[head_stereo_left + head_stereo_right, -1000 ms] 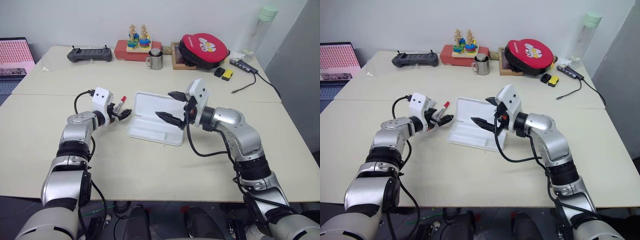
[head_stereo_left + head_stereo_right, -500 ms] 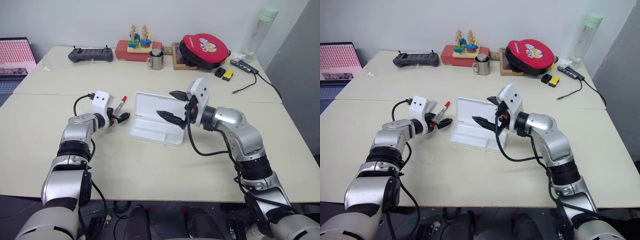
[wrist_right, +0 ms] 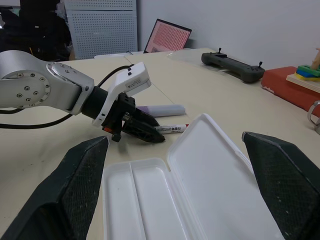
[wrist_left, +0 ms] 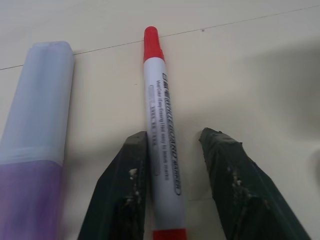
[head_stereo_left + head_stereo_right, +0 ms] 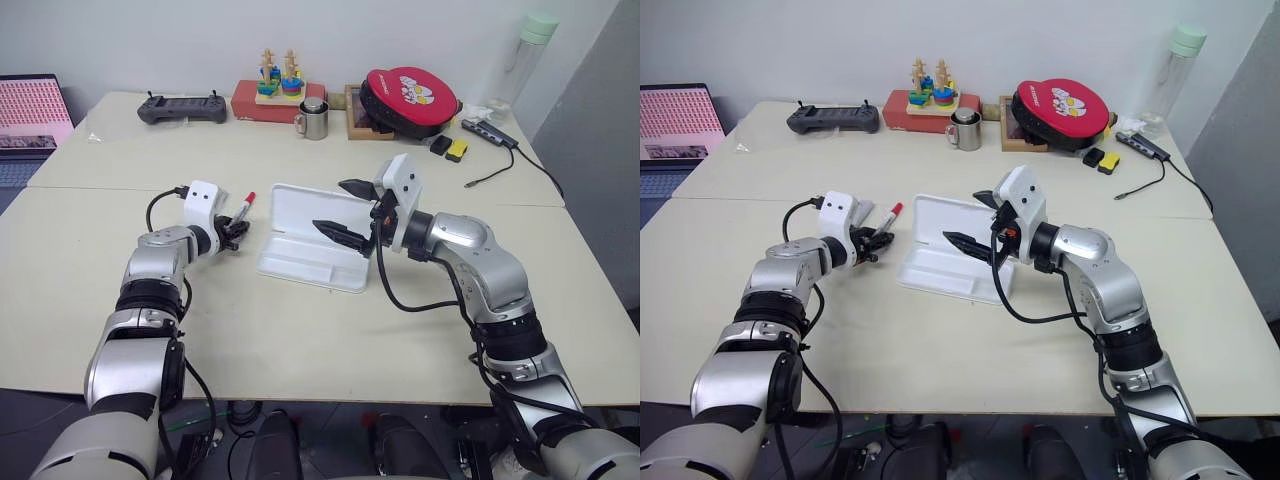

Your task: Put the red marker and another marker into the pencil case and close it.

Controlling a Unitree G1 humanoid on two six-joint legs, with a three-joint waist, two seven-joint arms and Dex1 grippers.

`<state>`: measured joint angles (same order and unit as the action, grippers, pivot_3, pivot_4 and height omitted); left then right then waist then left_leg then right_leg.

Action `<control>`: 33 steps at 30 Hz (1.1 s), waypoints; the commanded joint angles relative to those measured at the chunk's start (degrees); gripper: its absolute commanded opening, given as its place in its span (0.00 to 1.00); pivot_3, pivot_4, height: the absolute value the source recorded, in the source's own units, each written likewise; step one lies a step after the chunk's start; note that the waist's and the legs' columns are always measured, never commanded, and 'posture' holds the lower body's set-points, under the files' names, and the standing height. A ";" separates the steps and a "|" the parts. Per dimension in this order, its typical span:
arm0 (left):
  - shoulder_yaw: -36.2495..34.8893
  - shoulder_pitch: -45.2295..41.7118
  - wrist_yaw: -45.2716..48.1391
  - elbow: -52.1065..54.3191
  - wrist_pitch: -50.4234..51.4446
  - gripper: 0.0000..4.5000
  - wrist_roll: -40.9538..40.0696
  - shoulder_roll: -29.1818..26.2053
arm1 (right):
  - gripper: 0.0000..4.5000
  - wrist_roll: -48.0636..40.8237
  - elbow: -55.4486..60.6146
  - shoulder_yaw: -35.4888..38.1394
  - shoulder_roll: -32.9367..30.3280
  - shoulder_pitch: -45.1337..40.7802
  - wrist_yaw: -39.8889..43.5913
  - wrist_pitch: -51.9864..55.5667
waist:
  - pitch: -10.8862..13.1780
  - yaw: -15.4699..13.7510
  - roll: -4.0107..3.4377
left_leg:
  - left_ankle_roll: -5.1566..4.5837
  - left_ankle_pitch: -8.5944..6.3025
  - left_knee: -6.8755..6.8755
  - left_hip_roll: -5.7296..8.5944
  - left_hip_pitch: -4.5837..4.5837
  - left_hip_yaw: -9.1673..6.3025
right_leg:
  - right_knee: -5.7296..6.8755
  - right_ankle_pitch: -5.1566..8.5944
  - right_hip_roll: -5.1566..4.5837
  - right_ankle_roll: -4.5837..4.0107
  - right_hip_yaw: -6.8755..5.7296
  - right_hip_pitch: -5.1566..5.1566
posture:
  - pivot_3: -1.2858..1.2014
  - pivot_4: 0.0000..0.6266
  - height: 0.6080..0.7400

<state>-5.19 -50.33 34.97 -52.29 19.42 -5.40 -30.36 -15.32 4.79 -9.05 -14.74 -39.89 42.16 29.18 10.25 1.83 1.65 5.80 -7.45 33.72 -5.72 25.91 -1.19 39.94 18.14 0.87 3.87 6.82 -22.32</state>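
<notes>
The red marker (image 4: 162,135), a white barrel with a red cap, lies on the table left of the pencil case (image 5: 300,258). My left gripper (image 5: 237,228) straddles its tail end with narrow jaws. One finger (image 4: 131,170) touches the barrel and a small gap shows at the other. The other marker (image 4: 37,130), thick and pale purple, lies just beside it. The white pencil case is open, its lid (image 3: 215,170) standing up. My right gripper (image 5: 332,208) hovers open above the case with nothing in it.
Along the table's far edge stand a black controller (image 5: 180,108), a red box with a stacking toy (image 5: 266,98), a metal mug (image 5: 312,118), a red round case (image 5: 408,98) and a bottle (image 5: 525,60). A laptop (image 5: 35,110) sits far left.
My left gripper's fingers have closed in from wide open to narrow around the red marker. The right arm has not moved.
</notes>
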 commanded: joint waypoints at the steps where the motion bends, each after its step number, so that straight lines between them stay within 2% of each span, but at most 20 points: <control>1: -2.41 -1.58 -1.50 -0.37 0.61 0.22 -1.66 0.38 | 1.00 -1.28 2.26 1.65 -0.67 -1.12 -0.20 -0.38 | 0.00 0.00 0.00 | 0.00 0.00 0.00 0.00 0.00 0.00 | 0.00 0.00 0.00 0.00 0.00 0.00 | 0.52 0.24 1.00; 4: -4.35 -1.77 -3.54 -0.56 0.72 0.10 -2.89 1.17 | 1.00 -1.81 3.16 2.35 -1.27 -0.67 -0.16 -0.13 | 0.00 -0.01 0.00 | 0.00 0.00 0.00 0.00 0.01 0.00 | -0.01 0.00 0.00 0.00 0.00 -0.01 | 0.52 0.24 1.00; 9: -6.98 -2.65 -5.38 -0.43 0.33 0.09 -4.89 1.97 | 1.00 -3.19 4.91 3.42 -2.50 0.31 -0.03 0.44 | 0.00 0.01 0.00 | 0.00 0.00 0.00 0.00 0.01 -0.01 | 0.00 0.00 0.00 0.00 0.00 -0.01 | 0.52 0.24 1.00; 11: -12.75 -4.55 -3.78 3.37 -4.65 0.09 -11.26 3.22 | 1.00 -5.59 8.42 5.99 -4.71 2.06 0.45 2.21 | 0.02 -0.18 0.02 | 0.00 0.00 0.00 0.00 0.01 -0.01 | -0.01 0.00 0.00 0.00 0.00 -0.01 | 0.52 0.24 1.00; 13: -16.00 -5.81 2.15 10.67 -6.60 0.09 -17.55 4.63 | 1.00 -7.92 11.22 8.58 -6.76 3.40 0.64 3.89 | 0.13 -0.56 0.20 | 0.01 0.00 0.00 0.01 0.17 -0.09 | -0.08 0.00 -0.01 -0.01 -0.09 -0.02 | 0.52 0.24 1.00; 15: -15.62 -5.33 8.60 18.35 -5.52 0.09 -21.78 5.67 | 1.00 -9.69 12.99 10.43 -8.10 4.23 0.23 5.12 | 0.14 -0.48 0.21 | 0.01 0.01 0.01 0.01 0.24 -0.11 | -0.13 -0.06 -0.02 -0.09 -0.13 -0.02 | 0.52 0.24 1.00; 20: -7.07 -2.92 28.91 30.46 -1.33 0.09 -26.66 4.80 | 1.00 -12.83 16.65 14.29 -11.85 7.51 0.14 6.74 | 0.10 -0.20 0.13 | 0.03 -0.01 -0.06 0.02 0.15 -0.10 | -0.18 -0.14 -0.03 -0.24 -0.10 0.06 | 0.52 0.24 1.00; 22: -3.63 -2.55 34.12 31.61 -1.49 0.09 -25.68 3.75 | 1.00 -13.32 17.31 15.02 -12.98 8.72 -0.14 6.94 | 0.11 0.01 0.11 | 0.02 -0.02 -0.05 0.02 0.09 -0.10 | -0.17 -0.13 -0.02 -0.24 -0.10 0.09 | 0.52 0.24 1.00; 25: 5.48 -1.97 43.13 29.50 -6.52 0.09 -18.60 1.69 | 1.00 -13.53 18.62 16.17 -14.55 11.27 -0.83 6.97 | 0.11 0.20 0.11 | 0.01 -0.01 -0.01 0.02 0.07 -0.11 | -0.15 -0.06 -0.01 -0.12 -0.07 0.07 | 0.52 0.24 1.00; 28: 15.20 -2.58 48.03 21.95 -19.84 0.09 -6.56 -1.12 | 1.00 -13.58 19.89 16.67 -15.32 13.24 -2.11 6.92 | 0.12 0.44 0.10 | 0.01 -0.01 0.02 0.02 -0.02 -0.07 | -0.17 0.00 0.00 -0.01 0.02 0.09 | 0.52 0.24 1.00; 33: 18.39 -6.59 50.71 9.74 -29.97 0.09 -0.73 -1.38 | 1.00 -13.66 22.61 16.06 -15.14 16.14 -4.16 7.11 | 0.13 0.66 0.10 | -0.01 -0.01 0.03 0.03 0.06 -0.05 | -0.15 0.01 0.01 0.01 0.10 -0.01 | 0.52 0.24 1.00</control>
<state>12.39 -53.78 84.69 -39.73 -4.49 -8.79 -30.79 -28.27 24.14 6.04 -29.50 -24.07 39.08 36.66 10.38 2.49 1.75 5.79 -7.46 33.76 -5.69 25.99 -1.24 39.77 18.15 0.88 3.87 6.90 -22.34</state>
